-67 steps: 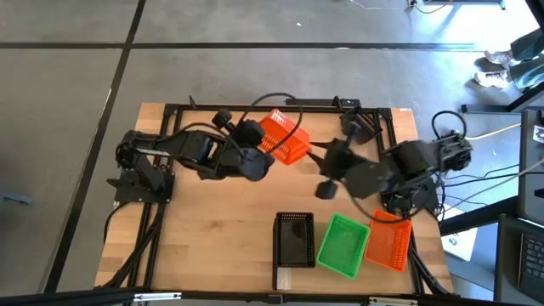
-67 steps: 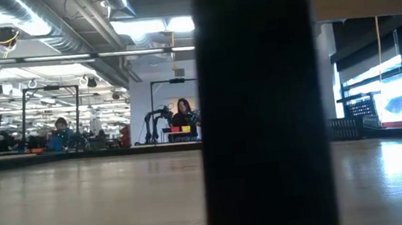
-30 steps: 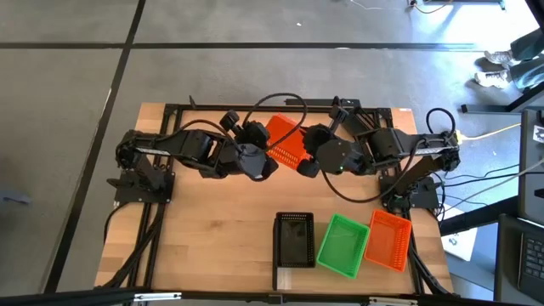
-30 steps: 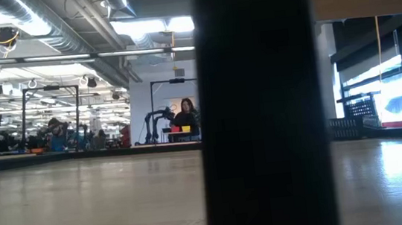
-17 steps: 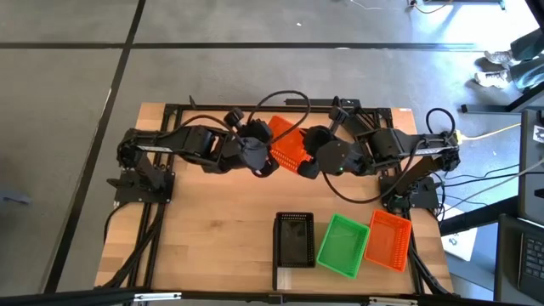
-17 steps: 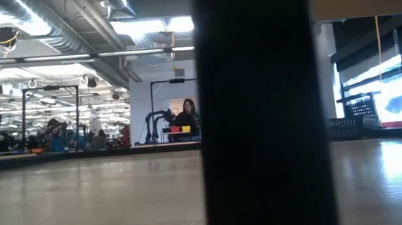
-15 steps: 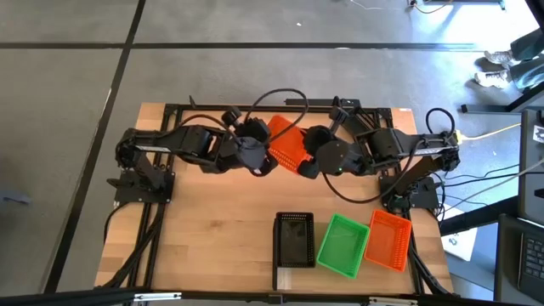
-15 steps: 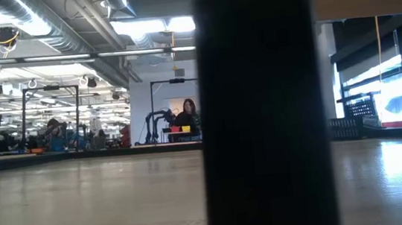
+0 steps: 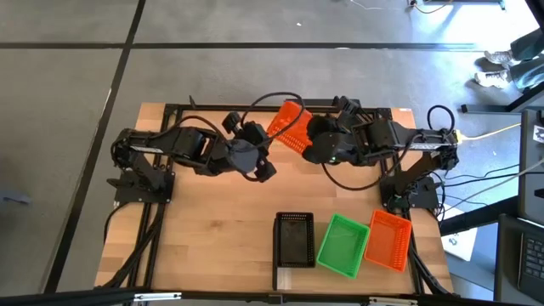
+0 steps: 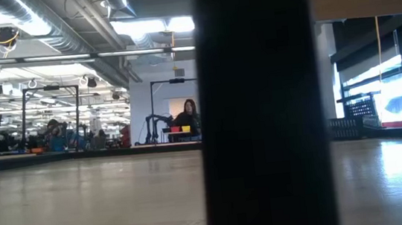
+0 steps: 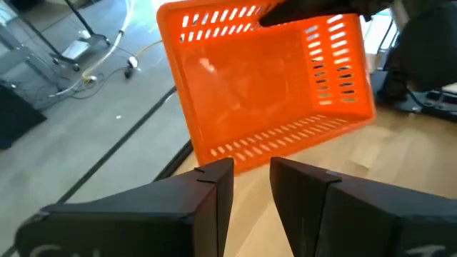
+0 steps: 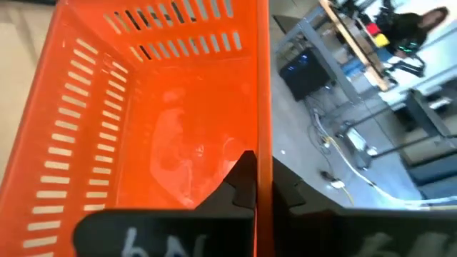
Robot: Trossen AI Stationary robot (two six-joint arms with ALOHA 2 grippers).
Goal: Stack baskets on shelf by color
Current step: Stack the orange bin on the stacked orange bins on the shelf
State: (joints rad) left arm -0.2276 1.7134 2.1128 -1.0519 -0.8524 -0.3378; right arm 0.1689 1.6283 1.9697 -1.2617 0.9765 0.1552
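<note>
An orange mesh basket (image 9: 289, 127) is tilted in the air over the table's far middle, and it fills both wrist views (image 11: 264, 86) (image 12: 157, 121). My right gripper (image 9: 308, 141) (image 12: 260, 187) is shut on it. My left gripper (image 9: 265, 160) (image 11: 251, 187) stands just on the near-left side of the basket, open and touching nothing. At the near edge a black basket (image 9: 294, 238), a green basket (image 9: 343, 245) and a second orange basket (image 9: 389, 240) sit side by side. The black one rests on the pale shelf (image 9: 293, 278). My right gripper pinches one side wall of the orange basket at its rim (image 12: 261, 143). One finger (image 12: 241, 178) is inside the basket and the other is outside. It comes from the table's right side. The basket is lifted clear and tipped, its open mouth toward my left gripper.
A black metal frame (image 9: 255, 107) runs along the table's far edge, right under the held basket. Cables loop above both arms (image 9: 272, 100). Bare wood lies between the arms and the near row of baskets. A broad dark shape (image 10: 260, 106) blocks the middle of the low view.
The orange basket has moved toward the table's far edge and tipped further, carried by my right gripper. My left gripper was at the basket's near-left side a second ago. It now stands apart from the basket, a little toward the table's left.
</note>
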